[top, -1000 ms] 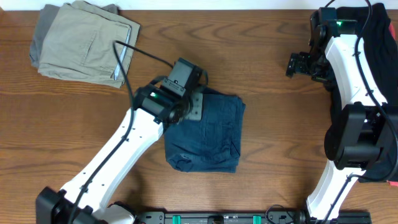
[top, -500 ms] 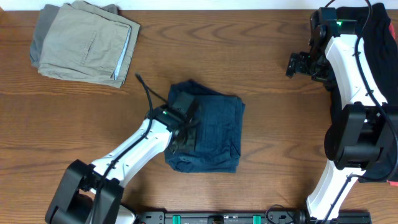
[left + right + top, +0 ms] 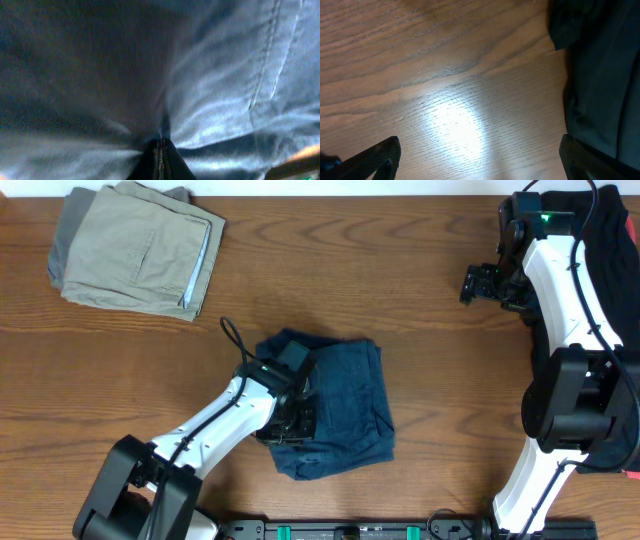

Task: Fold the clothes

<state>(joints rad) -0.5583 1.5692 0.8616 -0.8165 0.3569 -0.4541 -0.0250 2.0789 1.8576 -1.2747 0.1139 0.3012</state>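
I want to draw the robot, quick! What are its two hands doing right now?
Left gripper: shut, pinching the blue shorts.
Right gripper: open, holding nothing.

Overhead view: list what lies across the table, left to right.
Folded khaki shorts → navy shorts → right arm's fingers → black garment.

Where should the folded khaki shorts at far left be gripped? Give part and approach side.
Probably the right-hand edge of the folded khaki fabric shorts, near its front corner, approached low from the right. The stacked layers end there in an exposed edge, so jaws could pinch them together.
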